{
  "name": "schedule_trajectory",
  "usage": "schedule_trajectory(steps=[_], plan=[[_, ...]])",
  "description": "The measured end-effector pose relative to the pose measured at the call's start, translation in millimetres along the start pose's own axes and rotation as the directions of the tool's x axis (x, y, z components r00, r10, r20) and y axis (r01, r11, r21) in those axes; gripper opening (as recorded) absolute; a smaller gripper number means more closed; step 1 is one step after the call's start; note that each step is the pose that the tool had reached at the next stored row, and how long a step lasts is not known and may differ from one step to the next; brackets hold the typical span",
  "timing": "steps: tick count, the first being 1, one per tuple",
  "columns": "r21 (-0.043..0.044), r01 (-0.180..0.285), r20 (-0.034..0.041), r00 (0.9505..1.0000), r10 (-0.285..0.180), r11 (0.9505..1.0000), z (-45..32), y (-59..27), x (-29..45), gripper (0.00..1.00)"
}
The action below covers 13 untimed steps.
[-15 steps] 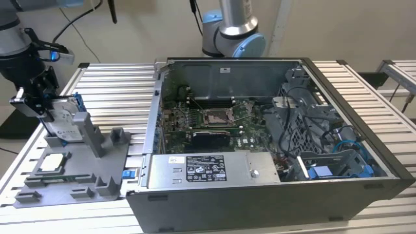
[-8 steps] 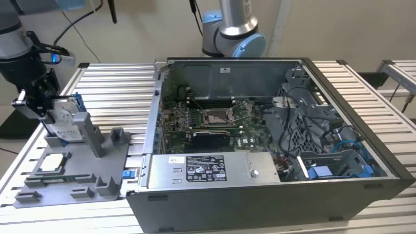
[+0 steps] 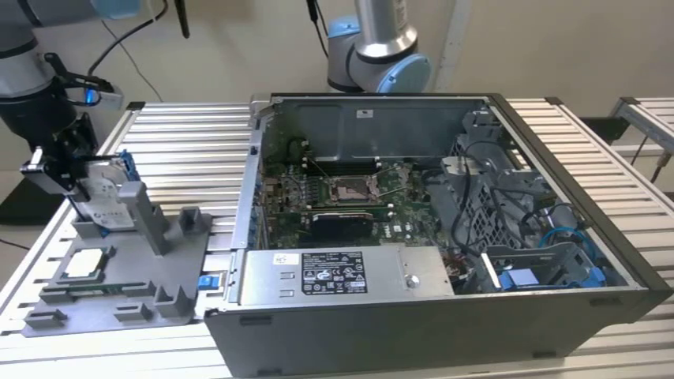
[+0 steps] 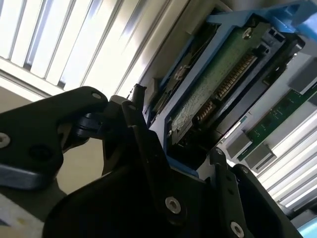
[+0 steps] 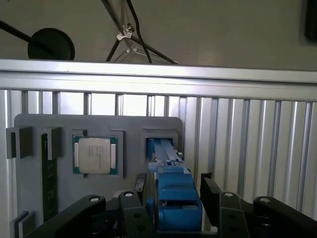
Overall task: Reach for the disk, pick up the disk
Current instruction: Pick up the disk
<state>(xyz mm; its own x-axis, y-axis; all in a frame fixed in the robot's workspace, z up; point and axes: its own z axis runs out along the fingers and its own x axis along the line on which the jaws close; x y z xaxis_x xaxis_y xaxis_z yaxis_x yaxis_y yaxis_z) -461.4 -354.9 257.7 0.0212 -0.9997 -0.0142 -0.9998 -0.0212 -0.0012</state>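
The disk (image 3: 106,201) stands on edge in a slot of the grey fixture (image 3: 126,304) at the exterior view's left, its white label facing outward and blue rails along its sides. My gripper (image 3: 76,183) comes down over its top edge. In the first wrist view the disk's blue rail (image 5: 171,196) lies between my two black fingers (image 5: 210,191), which stand open around it. The second wrist view shows the disk's green circuit board (image 4: 218,84), with my gripper (image 4: 177,123) straddling it. The disk still sits in its slot.
A small square chip (image 5: 95,154) sits in a pocket of the fixture beside the disk, and a memory stick (image 5: 48,188) lies further along. An open computer case (image 3: 421,332) stands on the slatted table (image 3: 189,150). Behind the case is a second arm (image 3: 374,47).
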Motion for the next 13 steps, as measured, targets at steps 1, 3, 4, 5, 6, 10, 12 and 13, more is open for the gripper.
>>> schedule_trajectory(steps=[1,3,4,5,6,10,12,13], plan=[[0.0,0.0,0.0,1.0,0.0,1.0,0.0,0.0,0.0,0.0],[0.0,0.0,-0.0004,1.0,0.0,1.0,-0.1,0.0,0.1,0.0],[0.0002,0.0,0.0001,1.0,0.0,1.0,-0.3,0.0,0.1,0.0],[0.0003,0.0,0.0003,1.0,0.0,1.0,-0.5,0.0,0.0,0.0],[0.0004,0.0,0.0003,1.0,0.0,1.0,-0.5,0.0,-0.1,0.0],[0.0007,0.0,0.0008,1.0,0.0,1.0,-1.1,0.0,0.0,0.0],[0.0016,0.0,-0.0006,1.0,0.0,1.0,-1.8,0.0,-0.3,0.0],[0.0018,0.0,-0.0049,1.0,0.0,1.0,-2.3,-0.1,-0.2,0.0]])
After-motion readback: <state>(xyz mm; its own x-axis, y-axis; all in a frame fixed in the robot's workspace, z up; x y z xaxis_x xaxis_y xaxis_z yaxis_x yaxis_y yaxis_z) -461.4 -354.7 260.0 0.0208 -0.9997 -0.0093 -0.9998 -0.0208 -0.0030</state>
